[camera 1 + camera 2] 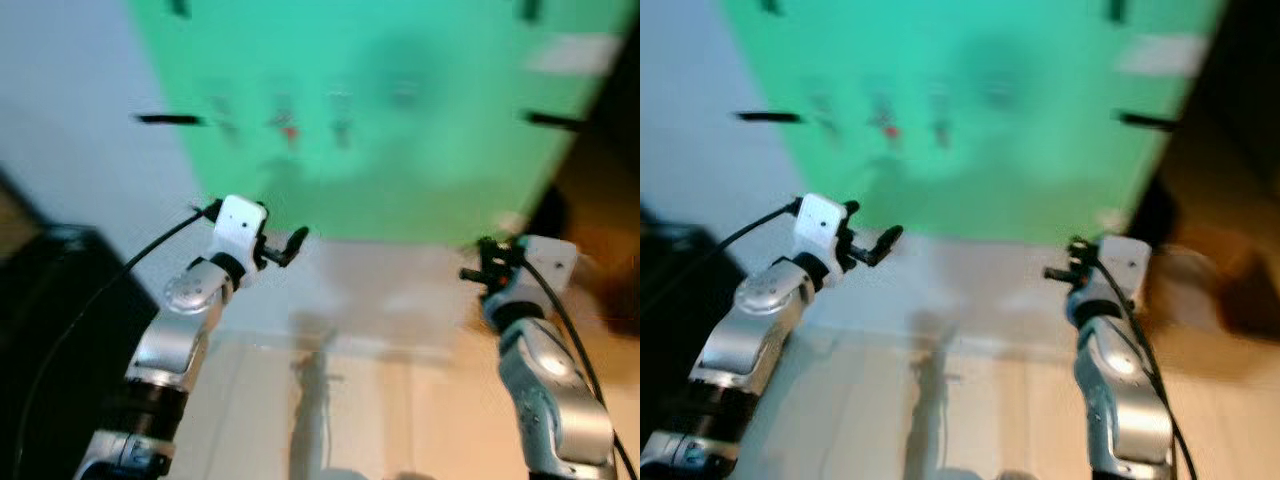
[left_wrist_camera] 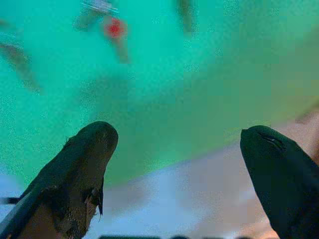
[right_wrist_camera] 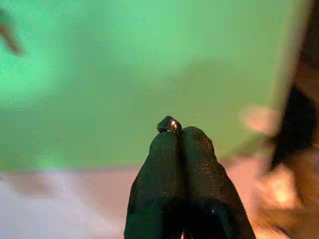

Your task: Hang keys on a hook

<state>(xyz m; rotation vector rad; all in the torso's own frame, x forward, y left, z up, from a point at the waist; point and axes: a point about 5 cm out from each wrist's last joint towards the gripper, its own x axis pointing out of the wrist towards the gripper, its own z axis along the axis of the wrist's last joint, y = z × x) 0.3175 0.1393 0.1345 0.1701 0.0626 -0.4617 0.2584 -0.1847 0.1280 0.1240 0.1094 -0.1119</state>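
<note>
Approach to the hook board; key not yet hung.

Head views: I am facing the green board (image 1: 400, 150) and its hooks (image 1: 285, 125). Left wrist: my left claw (image 2: 177, 164) is standing spread, empty. Right wrist: my right claw (image 3: 179, 137) is pinching a small metal piece (image 3: 169, 124), seemingly the keys; hanging remains.

Head views motion-blurred: hooks (image 1: 285, 125) on green board (image 1: 400, 190) just smears. Small shiny bit (image 3: 170, 124) at right gripper (image 3: 180, 137) fingertips, too small to identify; rest hidden.
</note>
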